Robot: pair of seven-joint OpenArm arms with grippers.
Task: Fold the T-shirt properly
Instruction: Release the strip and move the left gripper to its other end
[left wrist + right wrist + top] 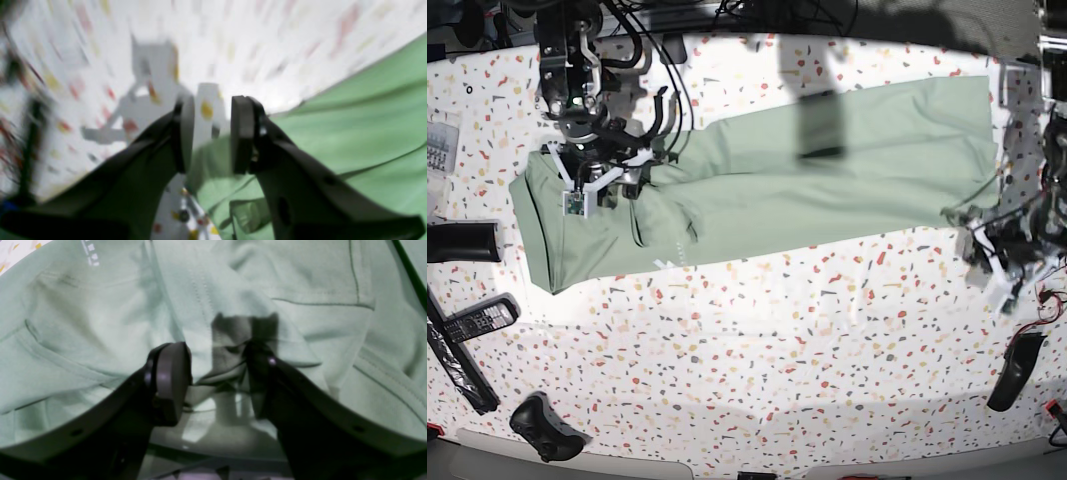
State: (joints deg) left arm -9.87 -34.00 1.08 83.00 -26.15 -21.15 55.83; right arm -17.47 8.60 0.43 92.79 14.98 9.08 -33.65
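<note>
The T-shirt [757,180] is spread lengthwise across the speckled worktop [777,340]. The right pincer [213,373] is held partly open above a fabric fold; the left pincer [211,133] is held open at its edge.

Dark curved fingers [170,380], white brackets, black cables [662,40].

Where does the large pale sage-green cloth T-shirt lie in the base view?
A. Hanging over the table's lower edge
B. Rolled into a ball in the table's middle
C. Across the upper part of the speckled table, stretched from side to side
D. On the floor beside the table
C: the pale sage-green cloth T-shirt lies spread in a long band across the upper part of the speckled table, between the two arms.
</note>
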